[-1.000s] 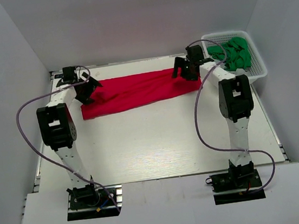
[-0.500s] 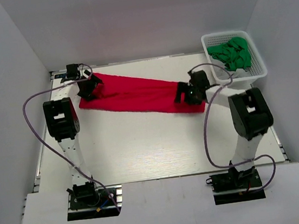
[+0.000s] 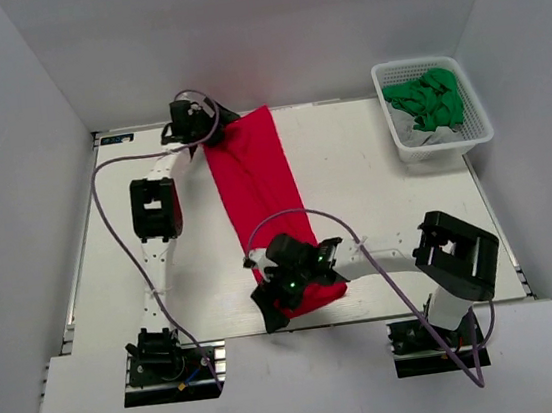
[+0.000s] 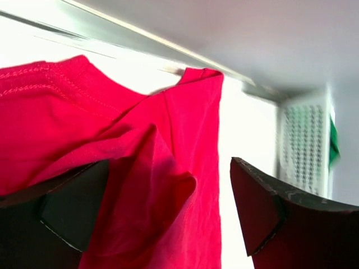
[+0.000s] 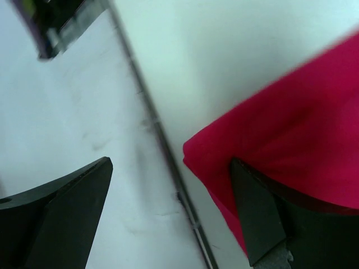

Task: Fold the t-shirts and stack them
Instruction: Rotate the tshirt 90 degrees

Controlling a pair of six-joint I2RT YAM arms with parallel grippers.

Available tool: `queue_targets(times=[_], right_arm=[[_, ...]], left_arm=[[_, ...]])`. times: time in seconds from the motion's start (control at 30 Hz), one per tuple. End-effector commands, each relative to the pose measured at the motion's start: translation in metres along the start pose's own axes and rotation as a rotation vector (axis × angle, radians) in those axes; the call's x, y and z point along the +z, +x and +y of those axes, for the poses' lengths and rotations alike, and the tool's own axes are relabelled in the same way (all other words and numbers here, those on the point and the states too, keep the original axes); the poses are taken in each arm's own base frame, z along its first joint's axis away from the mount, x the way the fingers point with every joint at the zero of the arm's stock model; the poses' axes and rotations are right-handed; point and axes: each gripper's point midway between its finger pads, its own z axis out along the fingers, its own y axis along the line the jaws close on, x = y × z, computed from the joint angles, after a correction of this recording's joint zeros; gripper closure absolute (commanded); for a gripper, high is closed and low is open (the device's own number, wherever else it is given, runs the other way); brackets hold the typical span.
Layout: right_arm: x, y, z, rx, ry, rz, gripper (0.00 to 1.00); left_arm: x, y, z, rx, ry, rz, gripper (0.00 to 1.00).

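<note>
A bright red t-shirt lies as a long folded strip on the white table, running from the back edge to the front edge. My left gripper is at its far end. In the left wrist view the jaws stand wide apart, with bunched red fabric between and under them. My right gripper is at the near end. Its jaws stand wide apart, and the shirt's corner lies by the right finger.
A white lattice basket holding green cloth stands at the back right; it also shows in the left wrist view. A dark seam along the table's front edge runs under my right gripper. Grey walls enclose the table.
The shirt has swung from lying across the back to running back to front. My right gripper moved from the back right to the front centre. My left gripper moved right along the back edge.
</note>
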Motion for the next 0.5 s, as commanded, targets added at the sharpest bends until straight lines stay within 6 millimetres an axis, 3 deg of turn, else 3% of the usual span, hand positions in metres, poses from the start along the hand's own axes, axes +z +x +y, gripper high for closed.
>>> queue_targets(times=[0.0,0.07,0.17,0.23,0.27,0.4,0.43,0.47], right_arm=[[0.002,0.025,0.033,-0.093,-0.167,0.112,0.1],[0.002,0.015,0.035,-0.127,-0.171,0.091,0.1],[-0.005,-0.009,0.049,-0.187,-0.196,0.019,0.1],[-0.009,-0.026,0.049,-0.202,-0.159,-0.034,0.1],[-0.02,-0.04,0.054,-0.216,-0.146,-0.086,0.1],[-0.049,-0.068,0.037,-0.12,0.028,-0.234,0.1],[-0.061,-0.069,0.015,-0.077,0.167,-0.268,0.1],[-0.067,-0.07,0.008,0.0,0.211,-0.289,0.1]], left_arm=[[0.026,0.046,-0.033,0.044,0.115,0.061,0.0],[0.027,0.046,-0.047,0.092,0.161,0.052,0.0],[0.013,0.047,-0.083,0.125,0.224,0.042,0.0],[0.005,0.033,-0.1,0.142,0.249,0.007,0.0],[-0.002,0.026,-0.112,0.151,0.264,-0.007,0.0],[-0.028,0.001,-0.153,0.189,0.296,-0.04,0.0],[-0.034,-0.001,-0.159,0.187,0.292,-0.036,0.0],[-0.04,-0.003,-0.165,0.203,0.29,-0.037,0.0]])
